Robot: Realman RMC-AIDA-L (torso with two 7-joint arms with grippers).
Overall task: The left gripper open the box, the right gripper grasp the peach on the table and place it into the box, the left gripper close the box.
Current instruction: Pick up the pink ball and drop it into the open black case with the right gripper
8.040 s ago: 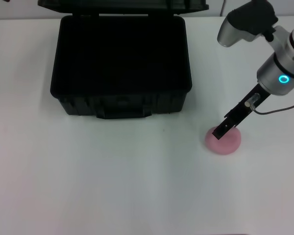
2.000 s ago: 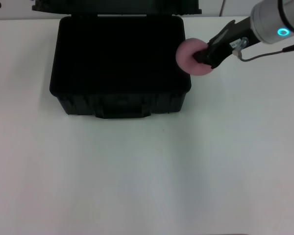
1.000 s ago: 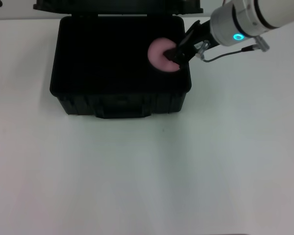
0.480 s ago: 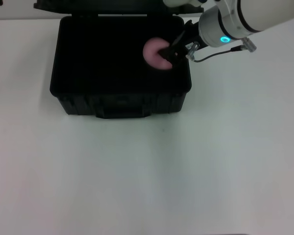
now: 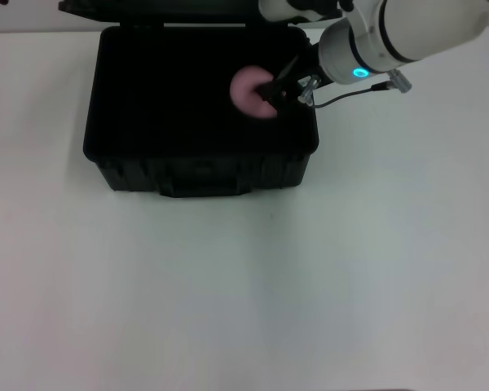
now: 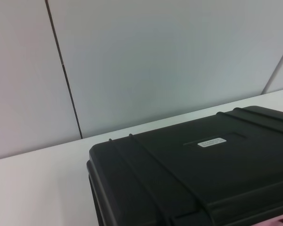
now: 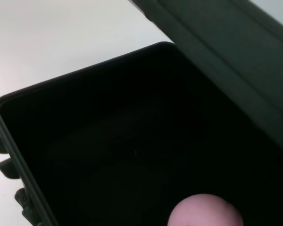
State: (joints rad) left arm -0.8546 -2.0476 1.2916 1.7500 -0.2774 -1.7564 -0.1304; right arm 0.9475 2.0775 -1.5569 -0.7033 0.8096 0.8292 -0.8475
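Peach [image 5: 248, 90] pink, round (matte).

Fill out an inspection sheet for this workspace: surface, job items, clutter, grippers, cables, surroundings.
Surface: white table, bare apart from the job items.
Box: black box at the far side of the table, lid open, dark inside; white label on the lid.
Peach: pink peach over the open box, right of its middle, held by the right gripper; not seen resting on the floor of the box.
Clutter: nothing seen.
Right gripper: right gripper shut on the peach, reaching in over the right rim of the box.
Left gripper: not in view.
Cables: thin cable looping by the right wrist.
Surroundings: pale panelled wall behind the table.
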